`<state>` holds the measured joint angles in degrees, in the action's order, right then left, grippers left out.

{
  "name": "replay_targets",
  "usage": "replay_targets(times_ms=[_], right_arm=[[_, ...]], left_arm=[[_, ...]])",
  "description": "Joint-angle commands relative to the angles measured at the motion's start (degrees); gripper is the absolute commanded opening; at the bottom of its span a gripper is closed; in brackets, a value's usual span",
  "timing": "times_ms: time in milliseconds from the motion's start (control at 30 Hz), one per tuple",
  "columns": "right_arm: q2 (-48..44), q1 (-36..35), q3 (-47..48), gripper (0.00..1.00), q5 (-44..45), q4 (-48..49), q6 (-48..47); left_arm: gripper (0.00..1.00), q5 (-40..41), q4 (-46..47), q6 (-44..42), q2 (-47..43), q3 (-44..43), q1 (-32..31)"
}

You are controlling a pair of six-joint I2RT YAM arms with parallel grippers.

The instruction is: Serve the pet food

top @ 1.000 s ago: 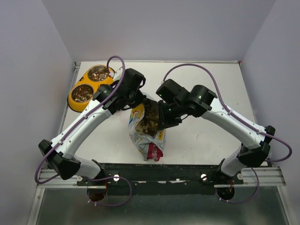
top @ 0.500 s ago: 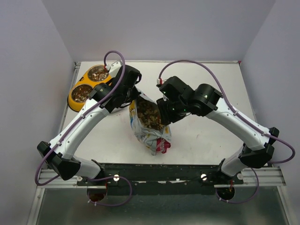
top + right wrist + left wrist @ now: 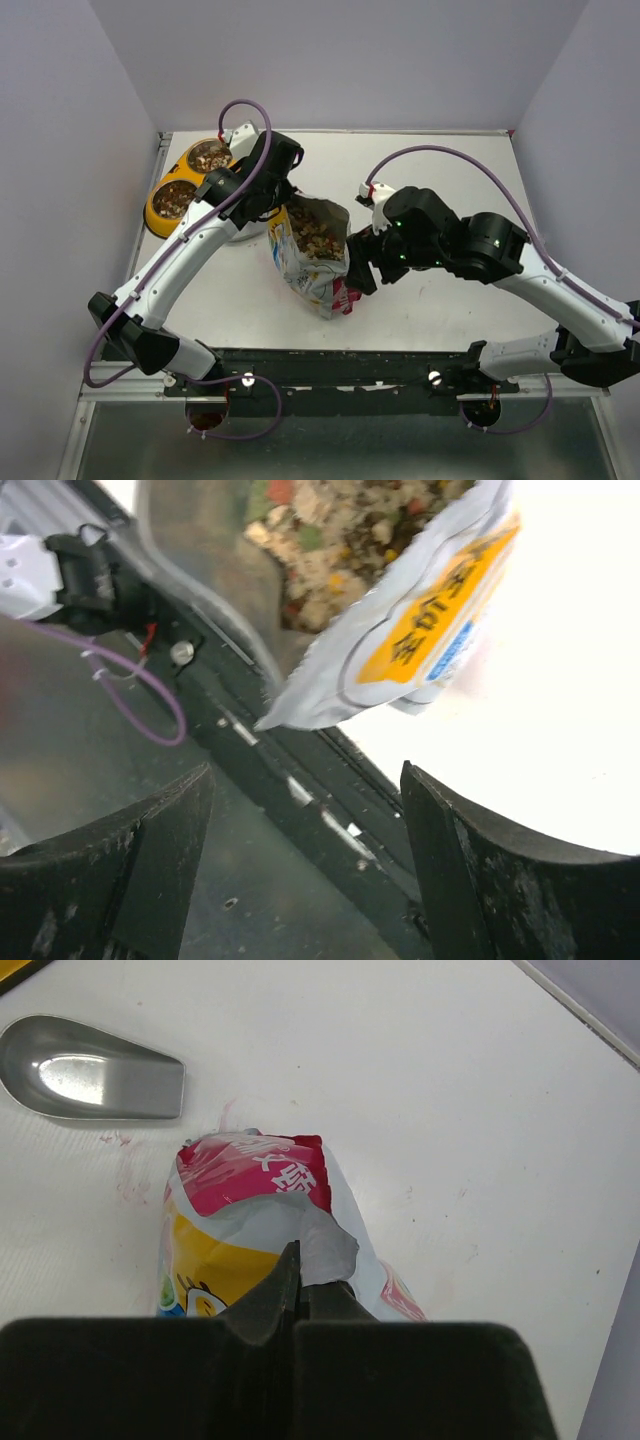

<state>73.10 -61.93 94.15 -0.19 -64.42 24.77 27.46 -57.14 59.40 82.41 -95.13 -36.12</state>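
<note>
The pet food pouch [image 3: 303, 277] stands on the table, its mouth open upward and mixed kibble [image 3: 318, 230] showing inside. My left gripper [image 3: 281, 208] is shut on the pouch's far left rim; in the left wrist view its fingertips [image 3: 297, 1260] pinch the silver edge above the yellow-and-red pouch [image 3: 250, 1185]. My right gripper [image 3: 360, 272] hangs open just right of the pouch, touching nothing. In the right wrist view its gripper [image 3: 305, 810] is spread wide, with the pouch [image 3: 410, 630] and kibble [image 3: 340, 520] beyond the fingers.
A yellow double bowl [image 3: 152, 212] sits at the far left with kibble in both steel cups. A silver metal scoop [image 3: 90, 1065] lies on the table beside the pouch. The table's near edge and black rail [image 3: 300, 780] lie under the right gripper.
My right gripper has opened, let go of the pouch's right rim and risen a little, staying beside the pouch. The left gripper still holds the pouch, which has shifted slightly.
</note>
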Motion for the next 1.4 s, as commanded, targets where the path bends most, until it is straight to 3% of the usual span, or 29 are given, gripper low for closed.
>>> replay_targets(times_ms=[0, 167, 333, 533, 633, 700, 733, 767, 900, 967, 1067, 1200, 1267, 1367], right_arm=[[-0.8, -0.3, -3.7, 0.81, 8.4, 7.6, -3.6], [3.5, -1.3, -1.9, 0.72, 4.1, 10.7, -6.8], [6.4, -3.2, -0.8, 0.68, 11.3, 9.6, -5.1], [6.0, -4.6, -0.4, 0.37, 25.1, 5.3, -1.5], [2.9, -4.5, -3.6, 0.23, 21.3, 7.8, -3.5], [0.9, -4.6, -6.0, 0.04, 18.1, 9.6, -4.7], [0.0, -4.6, -6.9, 0.01, 17.2, 10.1, -5.1], [-0.5, -4.6, -7.7, 0.01, 16.5, 10.4, -5.4], [-2.4, -4.6, -10.3, 0.01, 16.1, 10.9, -5.8], [-2.9, -4.6, -10.7, 0.01, 15.8, 11.1, -5.8], [-2.6, -4.5, -10.3, 0.01, 14.7, 10.9, -6.7], [-1.9, -3.8, -9.2, 0.01, 9.8, 10.4, -8.3], [-1.7, -3.5, -8.9, 0.01, 7.5, 9.8, -9.3], [-1.3, -3.1, -7.4, 0.01, 4.9, 8.3, -10.0]], left_arm=[[0.0, 5.7, 12.0, 2.0, -3.0, -5.8, 0.3], [0.0, 6.3, 11.1, 2.0, -2.3, -6.5, 0.2], [0.0, 6.7, 10.1, 2.0, -1.4, -7.9, 0.3], [0.0, 8.1, 8.4, 3.0, -1.1, -8.3, 0.3], [0.0, 7.7, 8.5, 1.3, -1.1, -9.2, 0.8], [0.0, 5.0, 8.5, -2.1, -0.6, -11.1, 1.9], [0.01, 3.0, 8.7, -4.1, -0.2, -12.4, 2.7], [0.09, 0.8, 8.5, -6.5, 0.0, -13.6, 3.7], [0.58, -10.1, 11.3, -16.4, -2.8, -12.5, 7.4], [0.71, -17.0, 16.9, -19.9, -7.2, -6.7, 9.9], [0.75, -33.3, 28.2, -20.7, -15.0, 6.2, 17.0], [0.65, -60.3, 53.2, -16.2, -21.8, 25.2, 28.3], [0.68, -72.9, 69.9, -11.4, -21.5, 33.0, 33.5], [0.75, -88.7, 86.1, -3.4, -16.3, 38.2, 38.8]])
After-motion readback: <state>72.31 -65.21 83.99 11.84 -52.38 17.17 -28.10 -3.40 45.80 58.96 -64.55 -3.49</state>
